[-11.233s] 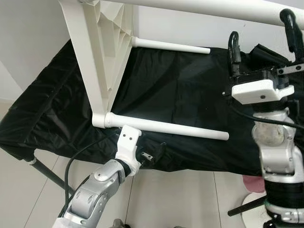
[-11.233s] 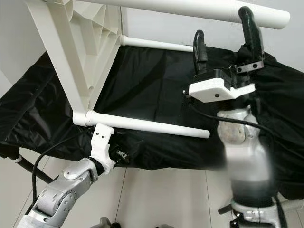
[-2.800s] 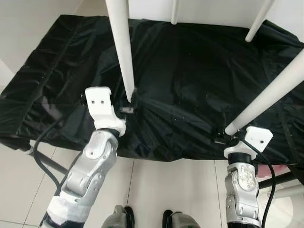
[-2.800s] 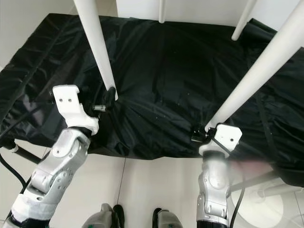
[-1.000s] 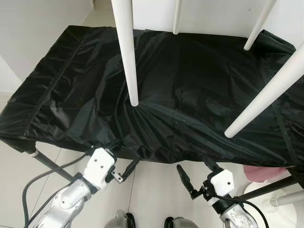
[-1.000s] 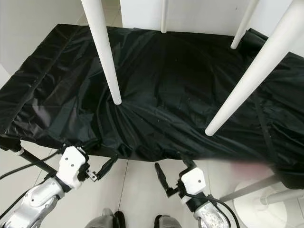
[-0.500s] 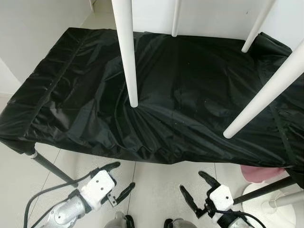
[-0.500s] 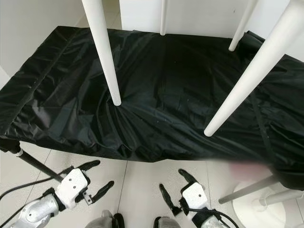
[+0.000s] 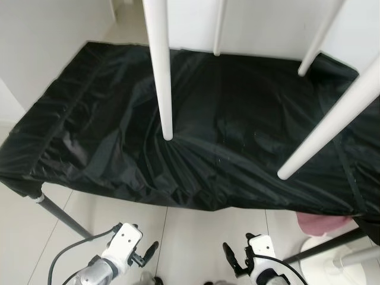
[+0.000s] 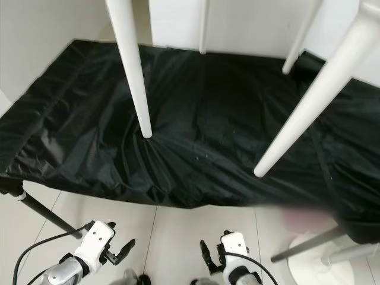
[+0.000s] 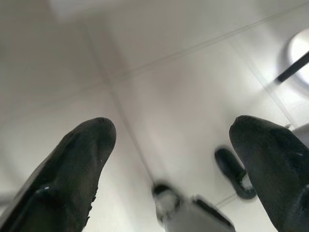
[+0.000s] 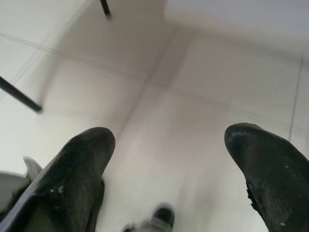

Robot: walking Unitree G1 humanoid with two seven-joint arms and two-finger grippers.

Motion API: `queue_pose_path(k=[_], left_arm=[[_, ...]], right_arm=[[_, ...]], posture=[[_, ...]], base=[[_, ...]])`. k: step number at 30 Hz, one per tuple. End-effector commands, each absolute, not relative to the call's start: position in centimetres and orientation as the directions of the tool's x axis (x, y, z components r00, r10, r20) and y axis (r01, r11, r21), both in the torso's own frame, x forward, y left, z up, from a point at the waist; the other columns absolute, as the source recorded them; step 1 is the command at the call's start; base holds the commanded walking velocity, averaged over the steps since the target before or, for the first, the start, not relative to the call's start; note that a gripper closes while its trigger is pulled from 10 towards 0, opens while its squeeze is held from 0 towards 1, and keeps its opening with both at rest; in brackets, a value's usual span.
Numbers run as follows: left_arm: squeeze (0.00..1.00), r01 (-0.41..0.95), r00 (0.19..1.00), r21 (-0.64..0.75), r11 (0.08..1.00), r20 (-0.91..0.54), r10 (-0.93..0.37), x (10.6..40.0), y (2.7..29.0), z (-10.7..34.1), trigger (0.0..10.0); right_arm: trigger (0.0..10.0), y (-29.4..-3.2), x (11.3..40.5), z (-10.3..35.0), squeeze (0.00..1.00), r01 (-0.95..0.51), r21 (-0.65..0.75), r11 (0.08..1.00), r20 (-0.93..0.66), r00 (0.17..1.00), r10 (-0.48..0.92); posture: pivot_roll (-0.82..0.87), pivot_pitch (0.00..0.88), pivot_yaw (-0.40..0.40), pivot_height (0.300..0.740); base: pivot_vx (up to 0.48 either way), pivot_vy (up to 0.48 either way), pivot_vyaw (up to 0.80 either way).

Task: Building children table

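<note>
Tiled floor [image 12: 159, 121] between spread right end effector [image 12: 169, 159] fingers.

A white plastic children's table with round tapered legs was seen from below its top, standing upright on a black crinkled cloth-covered surface [image 9: 89, 124]. The near left leg [image 9: 160, 65] was planted on the cloth, which was puckered around its foot. The near right leg [image 9: 332, 122] was slanted across the view, its rounded end lowest. Two far legs [image 9: 219, 27] [image 9: 319, 38] were set near the cloth's rear edge.
</note>
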State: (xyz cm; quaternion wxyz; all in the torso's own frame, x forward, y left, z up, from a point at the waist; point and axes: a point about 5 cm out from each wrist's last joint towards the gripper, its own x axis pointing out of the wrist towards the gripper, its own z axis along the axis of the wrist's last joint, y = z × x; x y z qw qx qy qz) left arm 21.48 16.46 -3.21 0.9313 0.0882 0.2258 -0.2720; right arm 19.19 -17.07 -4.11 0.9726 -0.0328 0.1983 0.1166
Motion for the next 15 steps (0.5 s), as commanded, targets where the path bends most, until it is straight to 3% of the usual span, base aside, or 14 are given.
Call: queue_pose_path(k=[1,7,10,12,15], left_arm=[[0.0,0.445,0.766,0.076,0.892,-0.549,-0.335,20.7,17.4,-4.6,10.0],[0.0,0.475,0.698,0.106,0.874,-0.65,-0.3,19.6,17.1,-6.1,10.0],[0.0,0.469,0.634,0.106,0.877,-0.732,-0.25,18.6,17.1,-7.3,10.0],[0.0,0.408,0.575,0.097,0.908,-0.8,-0.173,17.7,17.6,-8.3,10.0],[0.0,0.399,0.542,0.128,0.908,-0.832,-0.121,17.3,18.0,-8.7,10.0]], right_arm=[[10.0,-17.6,18.1,-5.4,0.0,-0.202,-0.018,0.979,-0.481,0.86,0.169],[10.0,-18.3,17.7,-6.7,0.0,-0.138,-0.011,0.99,-0.586,0.803,0.105],[10.0,-18.8,16.8,-7.8,0.0,-0.087,0.01,0.996,-0.673,0.736,0.07],[10.0,-18.9,15.2,-9.0,0.0,-0.096,-0.043,0.994,-0.77,0.637,0.028],[10.0,-18.7,14.3,-9.6,0.0,-0.107,-0.071,0.992,-0.81,0.586,0.005]], posture=[[-0.04,0.106,0.001,0.74],[-0.04,0.088,0.007,0.74],[-0.05,0.055,0.014,0.74],[-0.06,0.028,0.018,0.74],[-0.06,0.022,0.019,0.74]], base=[[0.0,0.0,0.0],[0.0,0.0,0.0],[0.0,0.0,0.0],[0.0,0.0,0.0],[0.0,0.0,0.0]])
